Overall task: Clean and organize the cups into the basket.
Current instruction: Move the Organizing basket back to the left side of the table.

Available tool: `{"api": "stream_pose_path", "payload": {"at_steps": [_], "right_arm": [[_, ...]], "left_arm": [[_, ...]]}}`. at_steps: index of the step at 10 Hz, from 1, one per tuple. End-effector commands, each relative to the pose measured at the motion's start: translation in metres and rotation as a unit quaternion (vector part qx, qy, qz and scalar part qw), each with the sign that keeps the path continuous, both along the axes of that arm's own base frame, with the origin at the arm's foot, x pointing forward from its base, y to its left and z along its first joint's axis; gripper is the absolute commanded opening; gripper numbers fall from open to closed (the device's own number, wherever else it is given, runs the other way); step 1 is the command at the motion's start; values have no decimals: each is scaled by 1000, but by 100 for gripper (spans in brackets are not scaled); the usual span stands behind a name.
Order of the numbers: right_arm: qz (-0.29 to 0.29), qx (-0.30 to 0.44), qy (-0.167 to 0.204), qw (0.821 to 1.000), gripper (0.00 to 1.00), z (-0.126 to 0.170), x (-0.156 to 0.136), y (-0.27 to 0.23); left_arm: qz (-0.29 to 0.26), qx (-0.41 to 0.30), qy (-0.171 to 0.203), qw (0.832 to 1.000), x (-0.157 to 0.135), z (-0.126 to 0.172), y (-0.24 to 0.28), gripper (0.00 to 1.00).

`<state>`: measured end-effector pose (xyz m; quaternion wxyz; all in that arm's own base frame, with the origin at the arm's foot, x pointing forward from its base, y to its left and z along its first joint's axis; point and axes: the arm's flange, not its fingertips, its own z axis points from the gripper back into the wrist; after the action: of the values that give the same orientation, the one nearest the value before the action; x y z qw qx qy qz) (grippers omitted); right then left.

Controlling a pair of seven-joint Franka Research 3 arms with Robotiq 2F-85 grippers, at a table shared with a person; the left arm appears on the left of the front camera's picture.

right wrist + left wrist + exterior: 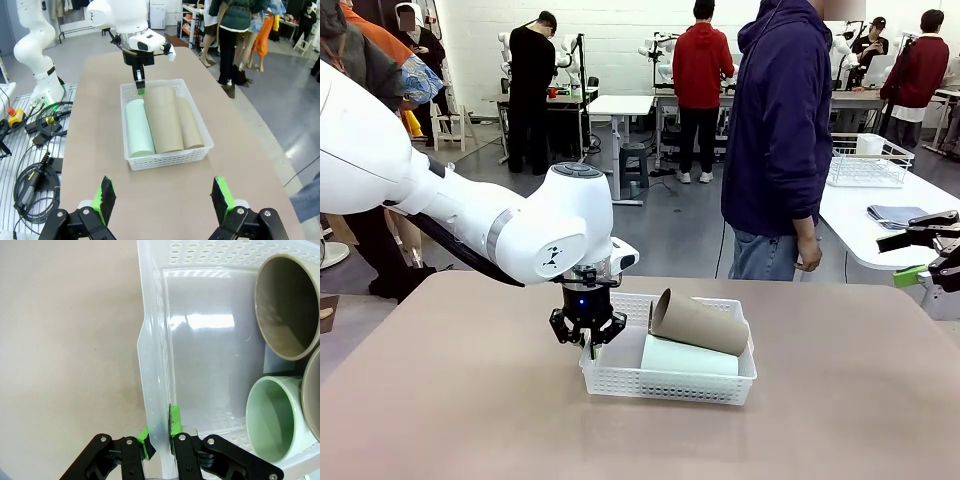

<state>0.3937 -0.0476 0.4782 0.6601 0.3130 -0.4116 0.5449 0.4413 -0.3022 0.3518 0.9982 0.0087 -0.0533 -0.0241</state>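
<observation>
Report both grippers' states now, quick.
Left gripper: shut on the basket wall at its rim.
Right gripper: open, holding nothing, back from the basket.

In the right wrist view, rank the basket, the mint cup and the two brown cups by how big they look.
1. basket, clearly largest.
2. middle brown cup; it rides on top, nearer the camera, so its lead is unsure.
3. mint cup.
4. outer brown cup, partly hidden, so not firmly smallest.
</observation>
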Motion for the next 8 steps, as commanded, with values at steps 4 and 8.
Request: {"api": "stream_pose_path", "payload": {"at_steps": [4,8], "right_arm": [[7,-4,-1,1000,100,-1,-2,-1],[-150,162,148,964,100,19,2,-70]], "left_arm": [[-2,0,-3,1000,-2,2,1,0],[-2,0,-3,1000,-2,2,1,0]]}}
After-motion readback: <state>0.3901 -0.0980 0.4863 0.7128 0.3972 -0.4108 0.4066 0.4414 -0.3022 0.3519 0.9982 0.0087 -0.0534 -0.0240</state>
